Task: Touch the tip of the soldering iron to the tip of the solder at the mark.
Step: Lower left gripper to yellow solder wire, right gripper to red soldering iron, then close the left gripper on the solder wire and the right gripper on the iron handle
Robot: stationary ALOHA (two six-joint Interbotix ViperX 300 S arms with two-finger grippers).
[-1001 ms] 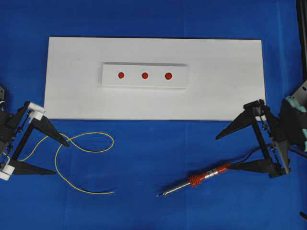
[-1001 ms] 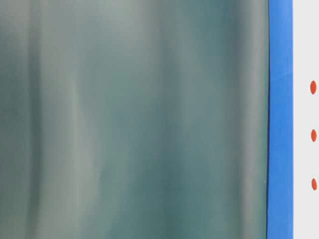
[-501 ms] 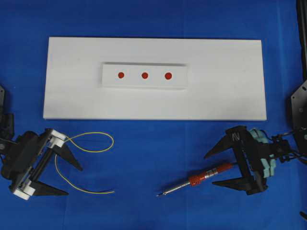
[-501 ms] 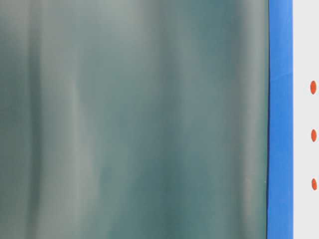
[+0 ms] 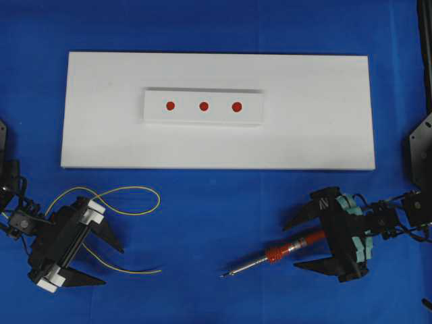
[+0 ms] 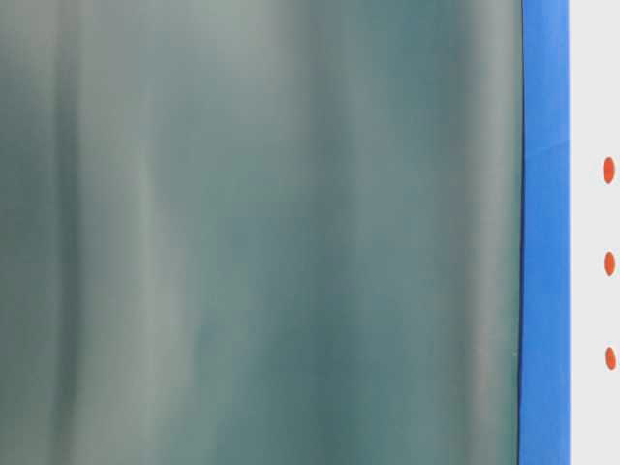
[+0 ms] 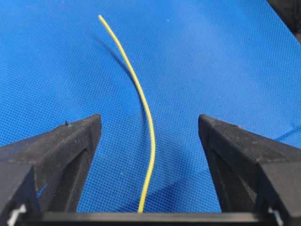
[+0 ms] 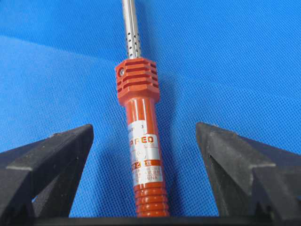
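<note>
Your left gripper (image 7: 149, 136) stands spread astride the solder (image 7: 141, 99), jaws clear of the wire, placed for a pinch near its free end. Your right gripper (image 8: 143, 141) likewise straddles the soldering iron (image 8: 141, 132) handle, gaping and not touching. Both items lie on the blue mat (image 5: 216, 223), below the white board (image 5: 317, 115). The three red marks (image 5: 203, 106) on its raised strip stand unobstructed.

A blurred grey-green surface (image 6: 262, 232) fills most of the frame, from the left edge across. To its right runs a narrow vertical blue strip (image 6: 544, 232). At the far right edge lies a white board (image 6: 586, 97) bearing three red dots (image 6: 609, 263) stacked vertically.
</note>
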